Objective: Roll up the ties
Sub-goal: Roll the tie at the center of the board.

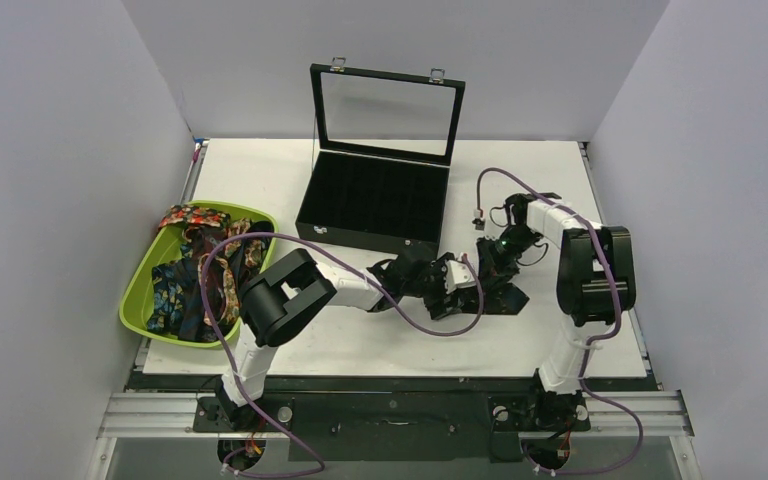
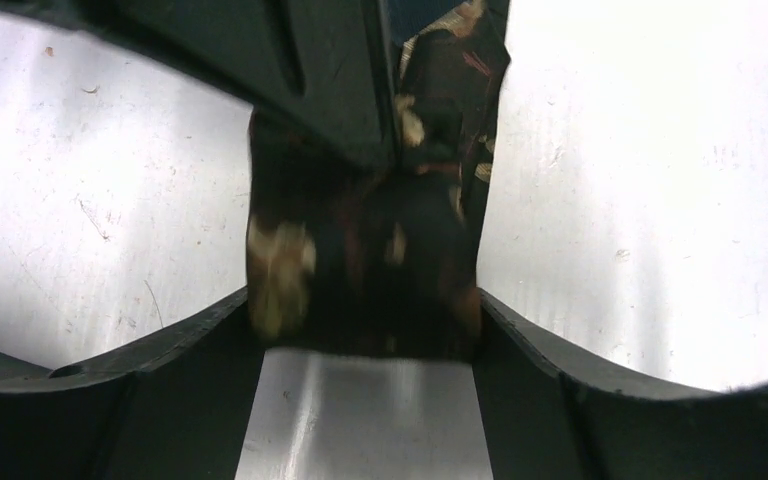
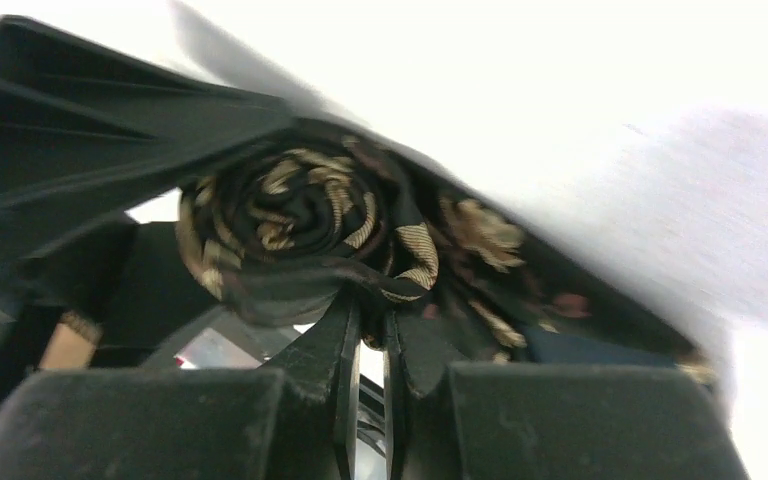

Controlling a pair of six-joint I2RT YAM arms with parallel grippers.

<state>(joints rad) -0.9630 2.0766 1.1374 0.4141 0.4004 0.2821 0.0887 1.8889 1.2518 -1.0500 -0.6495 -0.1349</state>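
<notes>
A dark tie with tan-gold florals is partly wound into a coil, and my right gripper is shut on a fold of fabric at the coil's lower edge. In the left wrist view the same tie lies on the white table and spans the gap between my left gripper's wide-set jaws, which stand open. A black finger of the right gripper presses down on it from above. From the top camera both grippers, left and right, meet over the tie at mid-table. More ties fill a bin.
A lime-green bin sits at the left table edge. A black compartment box with its glass lid raised stands behind the grippers. Purple cables loop over the table beside both arms.
</notes>
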